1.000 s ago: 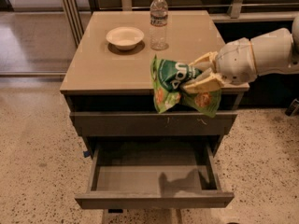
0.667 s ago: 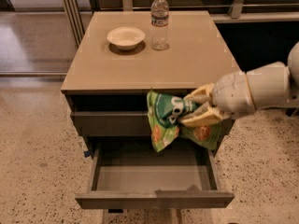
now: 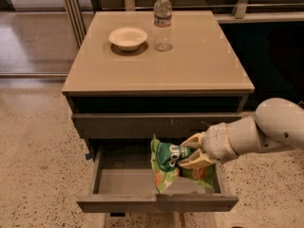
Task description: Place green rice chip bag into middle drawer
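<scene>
Green bag [image 3: 167, 164], fingers [image 3: 193, 141] clamping, gripper [image 3: 184, 153] — inside drawer [image 3: 123, 204]

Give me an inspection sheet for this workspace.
Surface: beige cabinet top, carrying two items.
Job's things: glossy green rice chip bag held inside the pulled-out grey-brown middle drawer, not yet released.
Clutter: white bowl; clear plastic water bottle, upright beside it.
Grippers: white-armed gripper at the drawer's right, jaws clamped on the bag.
Cables: nothing seen.
Surroundings: speckled floor.

claw [image 3: 186, 153] w/ green rice chip bag [image 3: 165, 169] | lowered | prob. inside middle drawer [image 3: 118, 180]
</scene>
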`<control>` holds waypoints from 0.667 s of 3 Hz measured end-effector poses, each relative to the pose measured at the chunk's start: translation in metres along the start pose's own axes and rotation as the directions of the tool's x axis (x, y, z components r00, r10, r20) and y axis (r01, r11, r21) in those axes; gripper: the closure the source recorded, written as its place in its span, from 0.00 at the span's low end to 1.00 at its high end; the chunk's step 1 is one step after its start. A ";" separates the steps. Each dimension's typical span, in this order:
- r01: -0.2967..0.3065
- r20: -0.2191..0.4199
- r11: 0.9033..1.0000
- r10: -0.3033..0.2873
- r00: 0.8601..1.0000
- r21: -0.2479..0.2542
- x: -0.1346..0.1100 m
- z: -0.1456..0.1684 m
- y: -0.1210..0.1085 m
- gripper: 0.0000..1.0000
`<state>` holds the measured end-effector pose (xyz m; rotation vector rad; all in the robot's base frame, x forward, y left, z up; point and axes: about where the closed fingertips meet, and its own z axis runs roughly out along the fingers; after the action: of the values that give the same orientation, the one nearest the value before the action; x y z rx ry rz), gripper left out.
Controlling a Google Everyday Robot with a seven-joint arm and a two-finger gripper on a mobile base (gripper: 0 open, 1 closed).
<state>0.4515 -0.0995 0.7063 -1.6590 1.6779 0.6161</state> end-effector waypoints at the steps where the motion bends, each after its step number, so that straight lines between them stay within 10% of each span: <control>1: 0.009 -0.032 0.998 -0.007 0.999 0.066 0.015 0.009 -0.015 1.00; 2: 0.009 -0.032 0.998 -0.007 0.999 0.066 0.014 0.009 -0.015 1.00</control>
<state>0.4684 -0.1031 0.6914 -1.6352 1.6952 0.5276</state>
